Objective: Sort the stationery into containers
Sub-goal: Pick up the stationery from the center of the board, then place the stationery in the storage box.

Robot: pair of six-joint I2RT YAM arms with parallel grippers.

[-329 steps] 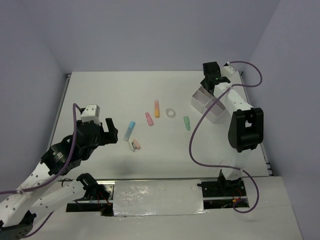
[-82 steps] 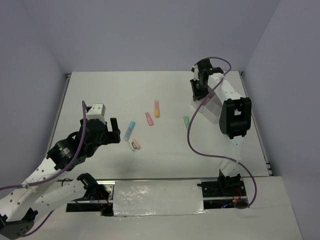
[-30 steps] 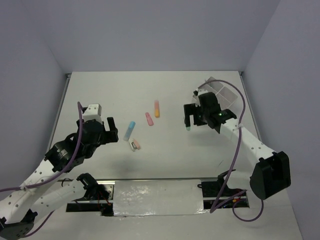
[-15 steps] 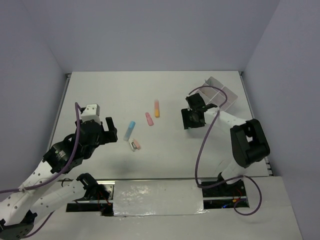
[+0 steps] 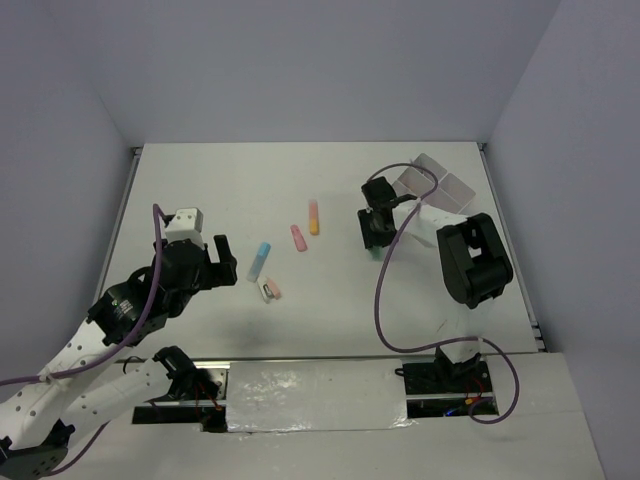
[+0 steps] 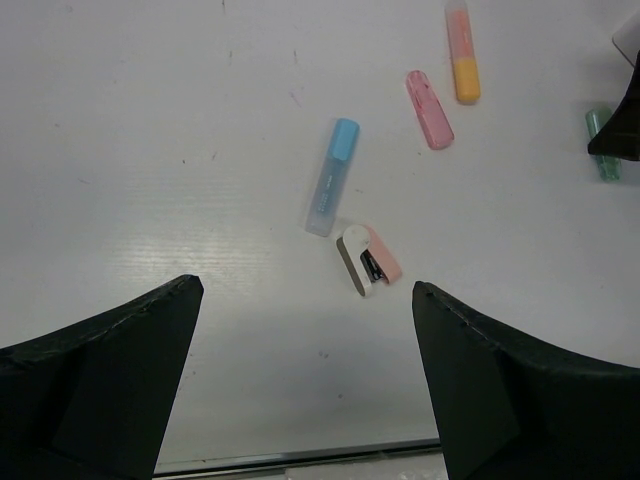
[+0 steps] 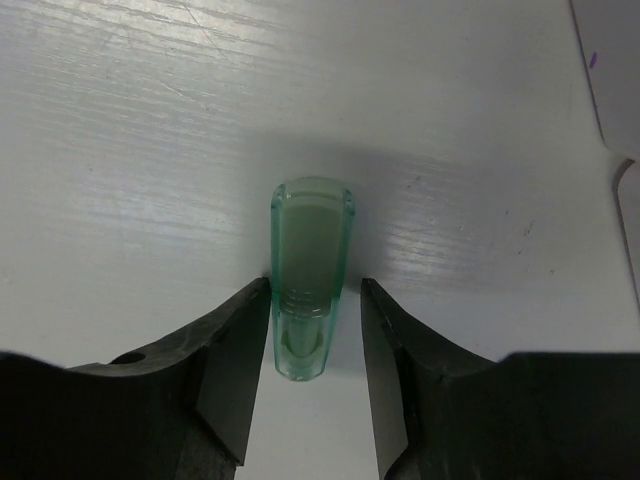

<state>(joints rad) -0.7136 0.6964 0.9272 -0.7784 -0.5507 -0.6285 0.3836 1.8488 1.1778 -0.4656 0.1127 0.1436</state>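
Observation:
A translucent green piece (image 7: 310,262) lies on the white table between the fingers of my right gripper (image 7: 315,292). Its jaws stand narrowly open; the left finger touches the piece and a slim gap remains on the right. From above, the right gripper (image 5: 375,228) covers that piece, left of the white tray (image 5: 436,188). An orange piece (image 5: 313,216), a pink piece (image 5: 298,237), a blue piece (image 5: 260,260) and a small pink-and-white stapler (image 5: 268,290) lie mid-table. My left gripper (image 6: 305,290) hovers wide open and empty, just short of the stapler (image 6: 366,260).
The tray's corner (image 7: 612,80) shows at the right edge of the right wrist view. The right arm's purple cable (image 5: 385,270) loops over the table beside its upper link. Walls close the table at left, back and right.
My right gripper has come down over the green piece and its jaws have narrowed around it. The left arm has stayed put, and the other pieces have not moved.

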